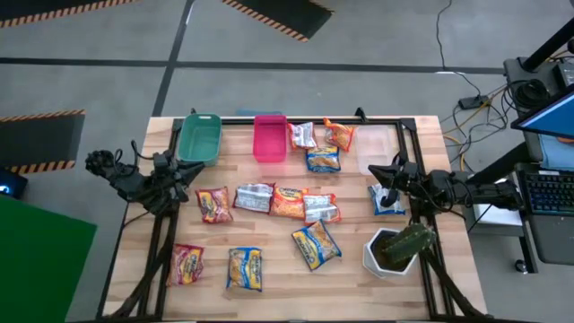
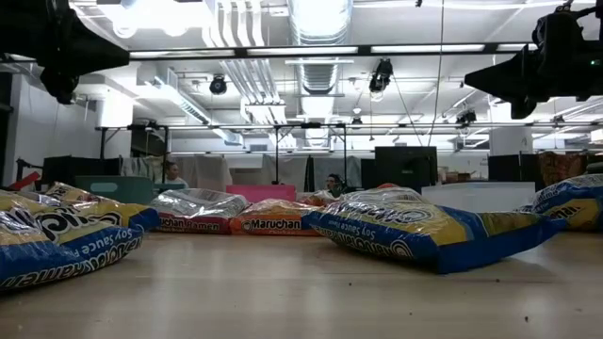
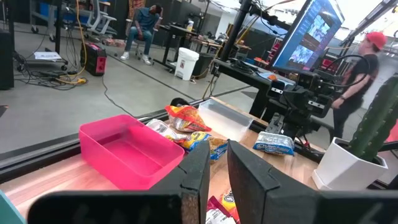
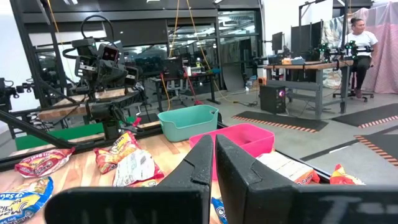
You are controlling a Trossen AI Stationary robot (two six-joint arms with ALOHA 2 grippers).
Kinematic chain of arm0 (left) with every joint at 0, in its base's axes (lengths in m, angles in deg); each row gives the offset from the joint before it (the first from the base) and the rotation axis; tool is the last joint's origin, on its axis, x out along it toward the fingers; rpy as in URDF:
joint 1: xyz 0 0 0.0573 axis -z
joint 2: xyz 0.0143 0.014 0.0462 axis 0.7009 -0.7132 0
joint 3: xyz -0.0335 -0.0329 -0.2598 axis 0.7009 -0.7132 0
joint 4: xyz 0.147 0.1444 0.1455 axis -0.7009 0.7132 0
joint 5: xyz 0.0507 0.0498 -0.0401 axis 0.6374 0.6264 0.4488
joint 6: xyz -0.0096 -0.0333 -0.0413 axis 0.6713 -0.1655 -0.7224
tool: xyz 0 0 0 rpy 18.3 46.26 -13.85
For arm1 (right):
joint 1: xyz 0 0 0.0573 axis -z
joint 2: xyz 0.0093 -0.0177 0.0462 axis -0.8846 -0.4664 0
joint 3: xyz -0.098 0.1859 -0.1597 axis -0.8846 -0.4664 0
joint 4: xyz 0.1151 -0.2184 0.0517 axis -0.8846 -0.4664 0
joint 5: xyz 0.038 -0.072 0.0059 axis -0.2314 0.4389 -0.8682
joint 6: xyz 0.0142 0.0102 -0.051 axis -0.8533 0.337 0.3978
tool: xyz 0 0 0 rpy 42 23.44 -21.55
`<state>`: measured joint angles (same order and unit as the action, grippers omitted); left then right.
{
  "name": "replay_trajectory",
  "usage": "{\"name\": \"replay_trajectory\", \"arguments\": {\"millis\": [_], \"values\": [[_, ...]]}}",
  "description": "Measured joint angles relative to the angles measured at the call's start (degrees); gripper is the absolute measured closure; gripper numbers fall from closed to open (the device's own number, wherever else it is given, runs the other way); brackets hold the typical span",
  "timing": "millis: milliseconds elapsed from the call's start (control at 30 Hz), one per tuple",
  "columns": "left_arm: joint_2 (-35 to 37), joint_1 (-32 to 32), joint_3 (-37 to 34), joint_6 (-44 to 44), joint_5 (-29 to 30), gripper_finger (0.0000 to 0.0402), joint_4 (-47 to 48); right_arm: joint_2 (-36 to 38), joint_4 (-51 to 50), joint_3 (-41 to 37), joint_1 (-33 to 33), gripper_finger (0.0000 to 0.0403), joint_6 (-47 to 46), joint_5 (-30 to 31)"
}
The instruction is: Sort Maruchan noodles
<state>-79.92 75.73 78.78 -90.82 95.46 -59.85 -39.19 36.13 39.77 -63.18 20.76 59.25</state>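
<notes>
Maruchan noodles (image 1: 289, 202): all packets loose on the counter (image 1: 287, 278), none in any bin. Three bins line the 12 o'clock edge: teal bin (image 1: 199, 137) toward 11, pink bin (image 1: 270, 137) next to it, clear bin (image 1: 377, 148) toward 1. All three look empty; the left wrist view shows the pink bin's bare floor. An orange packet (image 1: 339, 134) and a silver packet (image 1: 303, 135) sit between the pink and clear bins, with a yellow-and-blue packet (image 1: 323, 159) just below them. Mid-counter row: red packet (image 1: 213, 204), silver one, orange one, another silver one, edges touching or overlapping. Toward 6 o'clock: red packet (image 1: 187, 263), yellow-and-blue packet (image 1: 244, 268), and a tilted yellow-and-blue packet (image 1: 316, 244). A silver-and-blue packet (image 1: 387, 199) lies at 3 o'clock, under the right claw (image 1: 387, 179). White pot (image 1: 381, 260) with cactus at 5 o'clock. Left claw (image 1: 184, 179) at 9 o'clock, above the counter edge near the red packet. Both claws narrow, fingers nearly together, holding nothing.
</notes>
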Motion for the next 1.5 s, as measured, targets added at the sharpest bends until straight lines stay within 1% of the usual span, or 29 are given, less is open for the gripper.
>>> {"name": "replay_trajectory", "arguments": {"millis": [833,1033,1100,1167,1267,1333,1433,1467,1500], "values": [[0.0,0.0,0.0,0.0,0.0,0.0362,0.0,0.0,0.0,0.0,0.0,0.0394,0.0,0.0],[0.0,0.0,0.0,0.0,0.0,0.0362,0.0,0.0,0.6,0.0,0.0,0.0394,1.7,0.0],[0.0,0.0,0.0,0.0,0.0,0.0362,0.0,0.0,1.8,0.0,0.2,0.0394,2.4,0.1],[0.0,0.0,0.0,0.0,0.0,0.0362,0.0,0.0,5.1,0.1,0.3,0.0394,4.2,0.0],[0.0,0.0,0.0,0.0,0.0,0.0362,0.0,-0.1,6.8,2.3,0.3,0.0394,5.1,0.1],[0.0,0.0,0.0,0.0,0.0,0.0362,0.0,-1.0,7.4,4.4,0.3,0.0394,6.7,2.2],[0.0,0.0,0.0,0.0,0.0,0.0362,0.0,-4.2,6.7,7.8,0.3,0.0394,6.8,7.2],[0.0,0.0,0.0,0.7,0.0,0.0362,0.1,-5.9,6.7,9.2,0.3,0.0394,6.2,8.7],[0.0,0.0,0.0,4.0,0.1,0.0362,0.6,-7.7,7.0,10.8,0.3,0.0394,5.4,10.1]]}}
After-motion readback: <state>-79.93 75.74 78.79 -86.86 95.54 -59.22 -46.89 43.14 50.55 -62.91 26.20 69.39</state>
